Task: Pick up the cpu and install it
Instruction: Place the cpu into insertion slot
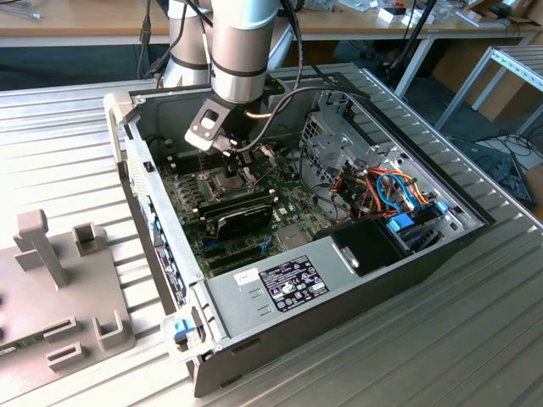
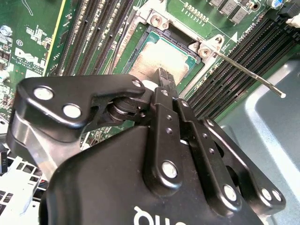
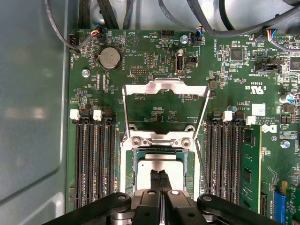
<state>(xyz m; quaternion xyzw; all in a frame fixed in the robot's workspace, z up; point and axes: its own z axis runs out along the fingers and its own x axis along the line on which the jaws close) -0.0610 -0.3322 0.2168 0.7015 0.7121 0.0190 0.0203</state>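
My exterior view sits high and back, looking obliquely down into the open computer case on the tabletop. Both wrist views ride close over the motherboard: the first wrist view faces straight down past the claw, the second wrist view slants in from behind it; both share the cpu

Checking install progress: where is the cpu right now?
In the first wrist view the cpu sits in the socket, between the memory slot banks, directly under the hand.

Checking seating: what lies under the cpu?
The cpu sits in the dark socket, whose rim shows around it; the surface beneath is covered. The hand hides part of it.
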